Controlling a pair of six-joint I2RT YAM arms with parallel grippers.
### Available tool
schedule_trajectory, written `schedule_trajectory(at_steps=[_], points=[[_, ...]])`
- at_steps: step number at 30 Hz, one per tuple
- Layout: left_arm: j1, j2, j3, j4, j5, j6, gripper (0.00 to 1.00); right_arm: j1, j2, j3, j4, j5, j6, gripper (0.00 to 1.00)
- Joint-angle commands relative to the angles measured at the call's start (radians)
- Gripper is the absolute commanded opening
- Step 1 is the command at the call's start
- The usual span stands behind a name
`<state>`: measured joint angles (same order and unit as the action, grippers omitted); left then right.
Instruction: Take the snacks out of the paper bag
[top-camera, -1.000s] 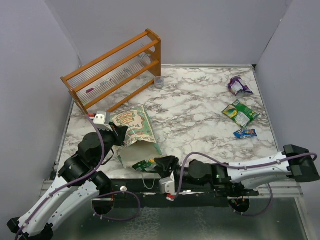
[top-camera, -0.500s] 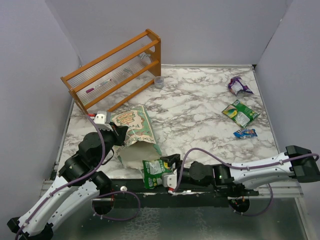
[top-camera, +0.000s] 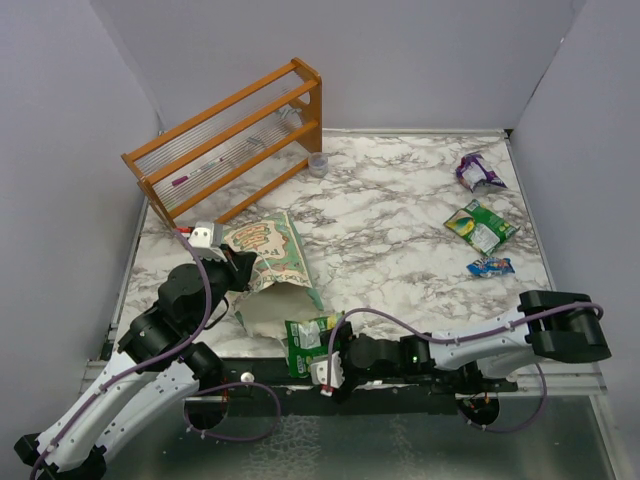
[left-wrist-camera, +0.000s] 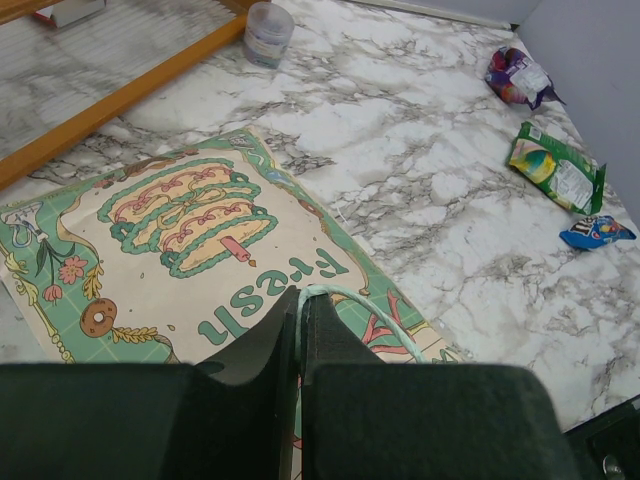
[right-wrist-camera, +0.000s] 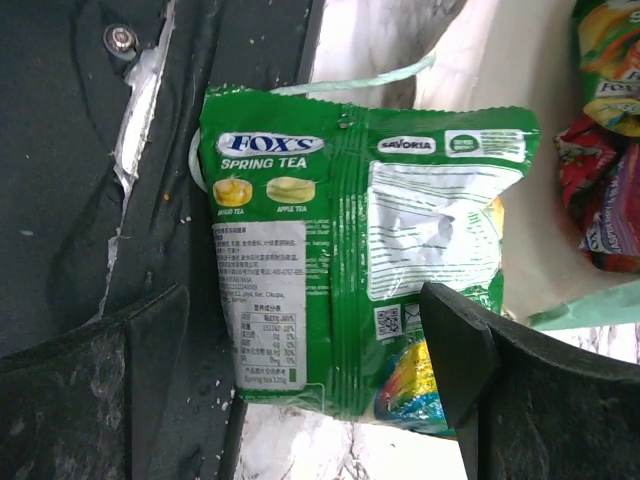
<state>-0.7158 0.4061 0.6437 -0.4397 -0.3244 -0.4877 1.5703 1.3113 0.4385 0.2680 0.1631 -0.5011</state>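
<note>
The paper bag (top-camera: 272, 262) lies on its side, printed side up, its mouth held up and open toward the near edge. My left gripper (top-camera: 238, 268) is shut on the bag's pale green string handle (left-wrist-camera: 345, 296), which runs between the fingertips. A green snack packet (top-camera: 305, 345) lies at the near table edge just outside the mouth. My right gripper (top-camera: 326, 362) stands open around that packet (right-wrist-camera: 350, 250); the fingers (right-wrist-camera: 455, 350) sit apart from it on both sides. More snacks, red (right-wrist-camera: 600, 200) and yellow-green (right-wrist-camera: 608, 50), show inside the bag. Purple (top-camera: 478, 172), green (top-camera: 480, 226) and blue (top-camera: 490, 266) packets lie at the right.
An orange wooden rack (top-camera: 230, 140) stands at the back left with a small clear cup (top-camera: 318, 164) beside it. A black rail (right-wrist-camera: 80, 200) runs along the near table edge under part of the green packet. White walls close in the table.
My right gripper drew the green packet out of the bag's mouth toward the near edge, then opened and let it go. The left gripper and the bag stayed still.
</note>
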Motion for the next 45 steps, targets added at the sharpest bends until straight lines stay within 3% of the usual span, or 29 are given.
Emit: schedule_trajectory(at_steps=[1,4,12,19,27,36,45], points=[[-0.002,0.000,0.005,0.011,-0.013,0.000,0.00,-0.028,0.068,0.035,0.094,0.013,-0.043,0.99],[-0.002,-0.001,0.004,0.011,-0.013,-0.001,0.00,-0.047,0.119,0.040,0.132,0.053,-0.059,0.96],[-0.002,0.002,0.005,0.011,-0.011,0.003,0.00,-0.048,0.162,0.036,0.204,0.141,-0.103,0.57],[-0.002,-0.013,0.008,0.007,-0.019,-0.002,0.00,-0.049,0.089,0.028,0.197,0.121,-0.125,0.37],[-0.002,-0.038,0.002,0.012,-0.022,-0.002,0.00,-0.049,-0.003,0.031,0.131,0.123,-0.115,0.27],[-0.002,-0.011,0.006,0.006,-0.023,-0.003,0.00,-0.049,-0.213,0.025,0.003,0.058,-0.073,0.22],[-0.002,-0.003,0.006,0.007,-0.024,-0.003,0.00,-0.049,-0.420,0.054,-0.101,0.141,-0.074,0.20]])
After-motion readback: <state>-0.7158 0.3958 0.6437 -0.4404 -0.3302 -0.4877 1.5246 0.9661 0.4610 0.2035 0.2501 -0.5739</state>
